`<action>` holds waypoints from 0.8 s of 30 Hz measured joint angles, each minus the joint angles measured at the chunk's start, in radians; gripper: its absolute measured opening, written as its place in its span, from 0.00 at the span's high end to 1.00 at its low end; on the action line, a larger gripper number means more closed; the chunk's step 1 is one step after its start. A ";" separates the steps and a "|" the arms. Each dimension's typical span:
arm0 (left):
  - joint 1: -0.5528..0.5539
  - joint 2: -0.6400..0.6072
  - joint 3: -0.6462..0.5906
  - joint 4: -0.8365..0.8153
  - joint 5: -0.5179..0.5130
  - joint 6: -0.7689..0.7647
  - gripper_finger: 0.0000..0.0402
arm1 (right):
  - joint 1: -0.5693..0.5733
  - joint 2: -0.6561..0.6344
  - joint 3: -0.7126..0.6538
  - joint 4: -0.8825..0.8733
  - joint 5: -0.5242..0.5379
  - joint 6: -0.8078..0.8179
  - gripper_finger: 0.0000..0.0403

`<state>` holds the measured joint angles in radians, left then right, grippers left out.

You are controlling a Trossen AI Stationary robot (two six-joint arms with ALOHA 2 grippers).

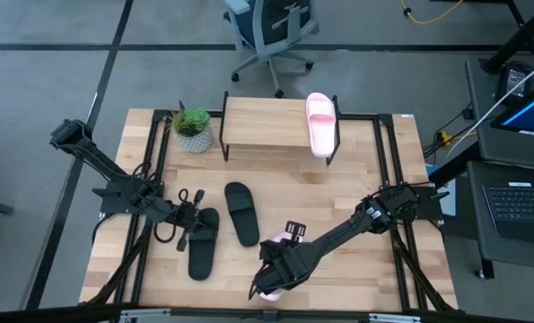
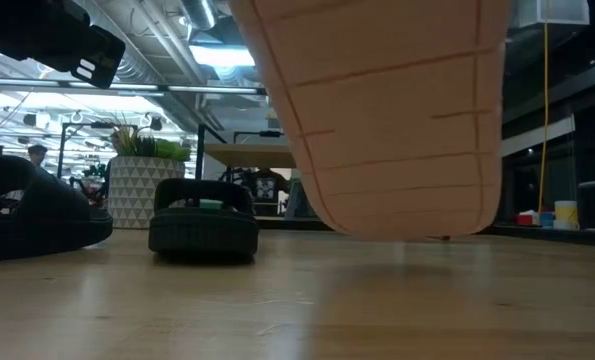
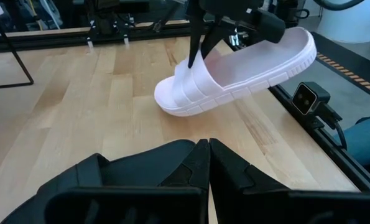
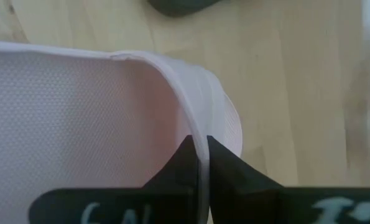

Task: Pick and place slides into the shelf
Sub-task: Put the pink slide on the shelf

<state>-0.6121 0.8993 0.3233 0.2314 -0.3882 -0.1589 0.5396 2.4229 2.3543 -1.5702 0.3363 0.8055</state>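
One pale pink slide (image 1: 321,124) lies flat on the shelf (image 1: 262,126), at its right end. My right gripper (image 1: 271,274) is near the table's near edge, shut on the other pink slide (image 3: 247,62), whose sole (image 2: 397,120) fills the low view. Two black slides lie sole-down on the table: one (image 1: 241,213) in the middle and one (image 1: 202,244) to its left. My left gripper (image 1: 190,224) is shut and sits above the strap end of the left one. My left gripper (image 3: 207,152) has its fingers together over the left black slide; they do not touch it. My right gripper (image 4: 200,155) pinches the edge of the pink slide's strap (image 4: 196,127), one finger under the strap and one outside. The fingers (image 3: 194,53) come from above, pointing down. The slide is lifted clear of the table and tilted, toe end low and heel end high.
A potted plant (image 1: 193,128) stands on the table at the shelf's left end. The shelf board left of the pink slide is bare. Black frame rails run along the table's left and right sides. An office chair stands beyond the far edge.
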 joint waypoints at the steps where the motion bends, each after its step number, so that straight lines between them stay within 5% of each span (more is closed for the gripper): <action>1: 0.000 0.000 0.000 0.000 0.000 0.000 1.00 | 0.000 0.000 0.000 -0.002 0.001 -0.002 0.96; 13: 0.000 0.000 0.000 -0.001 0.000 0.000 1.00 | 0.000 0.000 -0.008 0.000 0.092 -0.004 0.96; 24: 0.000 0.000 0.000 -0.003 0.000 -0.019 1.00 | -0.003 0.001 -0.175 0.007 0.110 -0.003 0.96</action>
<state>-0.6119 0.8993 0.3233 0.2283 -0.3882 -0.1777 0.5369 2.4237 2.1795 -1.5629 0.4461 0.8026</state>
